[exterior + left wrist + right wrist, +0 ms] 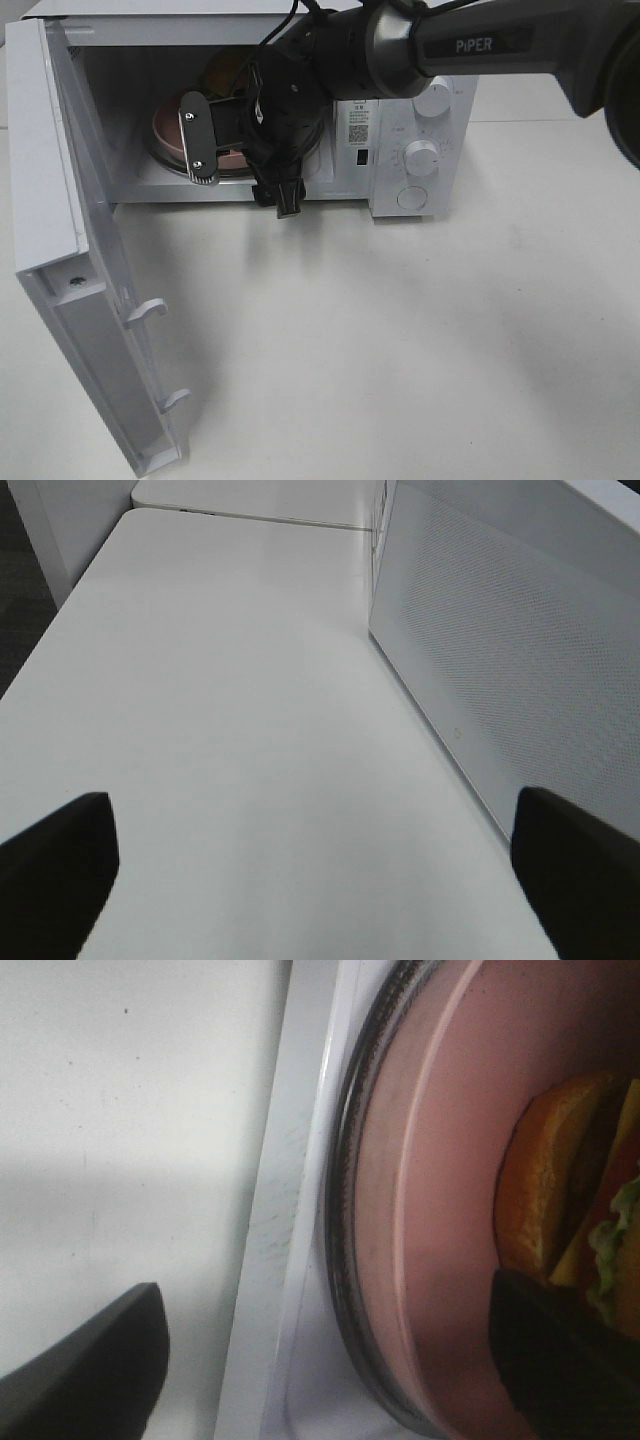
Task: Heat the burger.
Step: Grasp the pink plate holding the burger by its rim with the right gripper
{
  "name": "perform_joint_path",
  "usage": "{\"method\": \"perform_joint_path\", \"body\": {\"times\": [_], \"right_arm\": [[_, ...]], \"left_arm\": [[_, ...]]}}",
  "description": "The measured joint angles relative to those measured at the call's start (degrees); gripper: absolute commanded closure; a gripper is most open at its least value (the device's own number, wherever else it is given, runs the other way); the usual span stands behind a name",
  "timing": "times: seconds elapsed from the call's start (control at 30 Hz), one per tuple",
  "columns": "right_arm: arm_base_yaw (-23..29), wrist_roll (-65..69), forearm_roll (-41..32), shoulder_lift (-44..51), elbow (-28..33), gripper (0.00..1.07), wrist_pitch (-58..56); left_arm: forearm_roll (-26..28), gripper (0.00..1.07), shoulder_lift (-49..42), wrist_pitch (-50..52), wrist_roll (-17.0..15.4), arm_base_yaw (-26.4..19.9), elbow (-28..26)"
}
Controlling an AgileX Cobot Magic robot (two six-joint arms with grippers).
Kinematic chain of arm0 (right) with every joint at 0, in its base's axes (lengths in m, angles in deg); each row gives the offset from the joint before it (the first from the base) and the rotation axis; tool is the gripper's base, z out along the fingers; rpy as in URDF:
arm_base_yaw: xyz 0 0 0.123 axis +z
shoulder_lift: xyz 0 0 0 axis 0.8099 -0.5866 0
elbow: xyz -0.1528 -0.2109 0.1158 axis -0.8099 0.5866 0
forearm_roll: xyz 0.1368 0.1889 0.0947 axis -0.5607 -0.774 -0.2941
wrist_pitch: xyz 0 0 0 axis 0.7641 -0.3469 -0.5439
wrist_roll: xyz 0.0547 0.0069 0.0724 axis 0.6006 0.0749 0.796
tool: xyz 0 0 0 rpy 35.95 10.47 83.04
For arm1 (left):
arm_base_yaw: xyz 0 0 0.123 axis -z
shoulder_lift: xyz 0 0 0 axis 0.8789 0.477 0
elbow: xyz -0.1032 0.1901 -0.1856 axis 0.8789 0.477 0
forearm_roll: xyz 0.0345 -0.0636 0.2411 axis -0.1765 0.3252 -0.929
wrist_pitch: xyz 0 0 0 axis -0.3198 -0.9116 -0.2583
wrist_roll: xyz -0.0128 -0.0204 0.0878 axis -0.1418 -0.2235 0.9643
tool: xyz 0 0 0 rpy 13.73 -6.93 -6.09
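You've got the right gripper (240,150) moving at the mouth of the white microwave (420,110), jaws spread wide with nothing between them. One finger with a bright metal plate (197,135) shows against the cavity from the high camera, and the other matte black finger hangs lower at the sill. The burger (580,1230) sits inside on the round pink plate (430,1260), just beyond the fingertips and not touched by either.

The right wrist camera gives you what the overhead can't: a toasted orange-brown bun, a frilly bit of green lettuce, a yellowish layer, all on smooth glossy pink. The plate rests on a glass turntable (345,1210) whose dark curved rim pokes out past it. You can see the white plastic sill running right under the gripper. From above, the arm blocks most of that, so you only catch a sliver of the bun and the plate edge.

The overhead does show the door (90,330) swung fully open to the left, plus the round knobs (422,155) on the panel.

The left gripper (320,880) is visible only in its own wrist view: dark rounded fingertips far apart, empty, over a plain smooth white table (220,740) next to a perforated white panel (510,650).
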Motion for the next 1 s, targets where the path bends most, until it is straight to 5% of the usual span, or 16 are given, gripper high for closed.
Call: {"method": "perform_joint_path", "body": {"times": [0.33,0.8,0.9,1.0], "right_arm": [[-0.23,0.17,-0.06,-5.61,-7.22,0.23,-1.32],[-2.06,0.97,-0.17,-8.37,-10.08,0.27,-1.72],[-2.29,0.97,-0.86,-8.54,-10.20,0.30,-1.03],[-2.29,0.97,-1.09,-8.54,-10.20,0.45,-0.74]], "left_arm": [[0.00,0.07,0.00,0.00,0.00,0.00,0.00],[-0.11,0.07,0.00,0.00,0.00,0.00,0.00],[-0.11,0.07,0.00,0.00,0.00,0.00,0.00],[-0.11,0.07,0.00,0.00,0.00,0.00,0.00]]}}
